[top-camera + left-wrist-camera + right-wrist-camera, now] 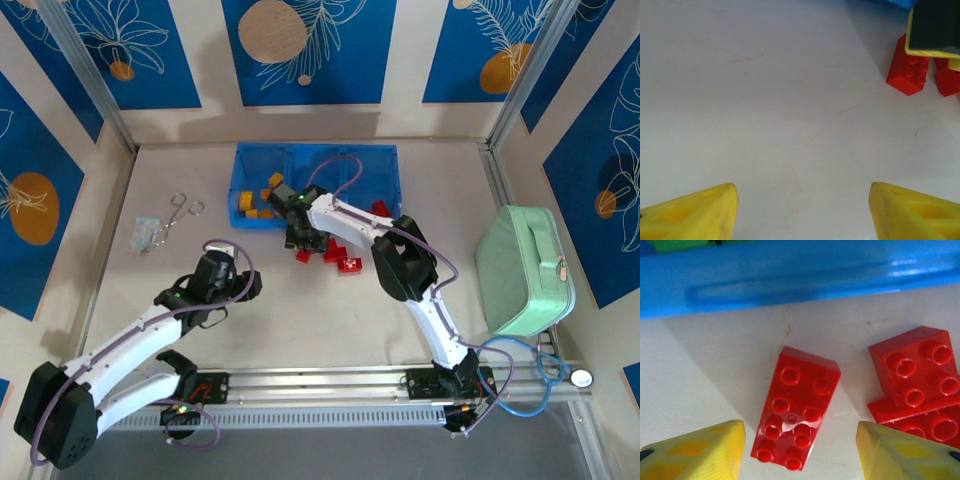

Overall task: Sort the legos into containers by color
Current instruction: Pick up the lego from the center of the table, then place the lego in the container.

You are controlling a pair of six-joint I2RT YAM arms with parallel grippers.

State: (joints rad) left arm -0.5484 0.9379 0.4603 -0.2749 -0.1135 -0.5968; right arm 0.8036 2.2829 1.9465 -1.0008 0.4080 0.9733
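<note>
Pale beige laminate covers the table point(450, 190), matt and faintly scuffed. Cream walls box it in, hung with blue panels point(300, 50) showing white leaves and orange discs. Metal posts point(90, 82) rise at the far corners, and a metal rail point(330, 385) carrying both arm bases runs along the near edge.

A translucent blue tray point(375, 175) with three compartments sits at the far middle of the table. Orange bricks point(255, 200) lie in its left compartment. From the right wrist, a green brick point(675, 244) shows just past the tray's near wall. Red bricks point(340, 255) are scattered on the table just in front of the tray, bunched close together.

The right gripper point(800, 450) hangs low over these. Its yellow fingers point(700, 452) are spread moderately on either side of a red two-by-four brick point(795, 412) lying studs up. A sliver of table shows on each side of the brick, so nothing is held. Two more red bricks press together just to its right. The tray wall lies close beyond, leaving little room forward.

The left gripper point(802, 210) hovers over bare table, fingers wide apart and empty, with open surface ahead and to its left. Scissors point(180, 212) and a clear packet point(145, 235) lie near the left edge, well apart from the bricks. A mint-green case point(525, 270) stands at the right edge.
</note>
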